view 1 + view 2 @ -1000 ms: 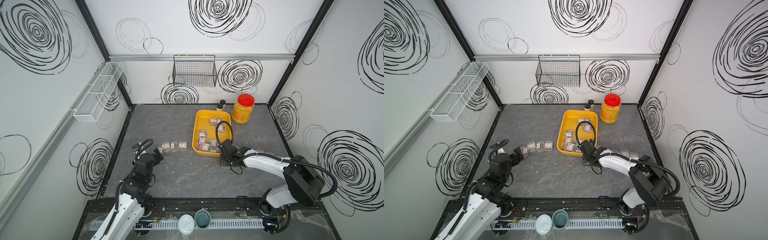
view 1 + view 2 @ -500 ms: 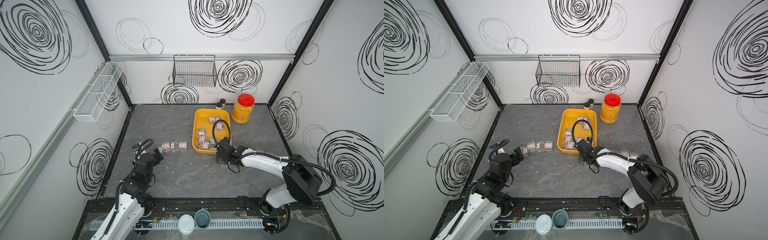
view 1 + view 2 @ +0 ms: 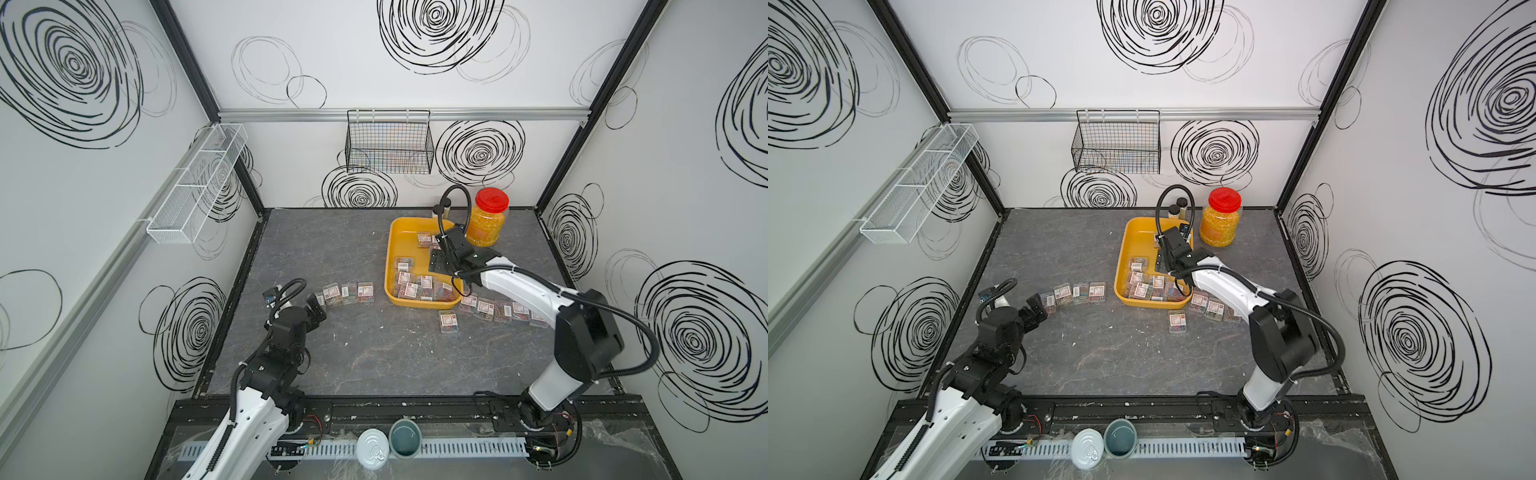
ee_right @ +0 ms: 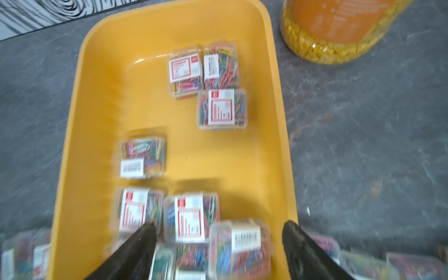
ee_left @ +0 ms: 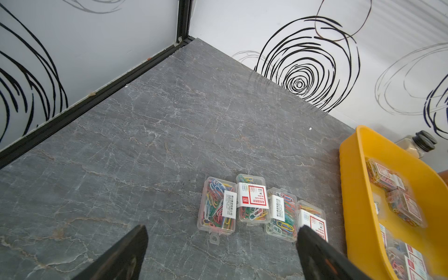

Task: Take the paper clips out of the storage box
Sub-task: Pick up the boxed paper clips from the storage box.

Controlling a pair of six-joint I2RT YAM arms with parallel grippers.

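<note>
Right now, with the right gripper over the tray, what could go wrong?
1. The cases at the tray's near end overlap, so the open right gripper could pinch two or slip off a tilted one.
2. The jar stands close beside the right arm; a swing out could knock it.
3. The row of cases beside the tray lies under that arm; a low retreat may scatter it.

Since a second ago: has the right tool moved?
Yes. The right tool went from the table just in front of the storage box to above its inside, closer to the red-lidded jar.
</note>
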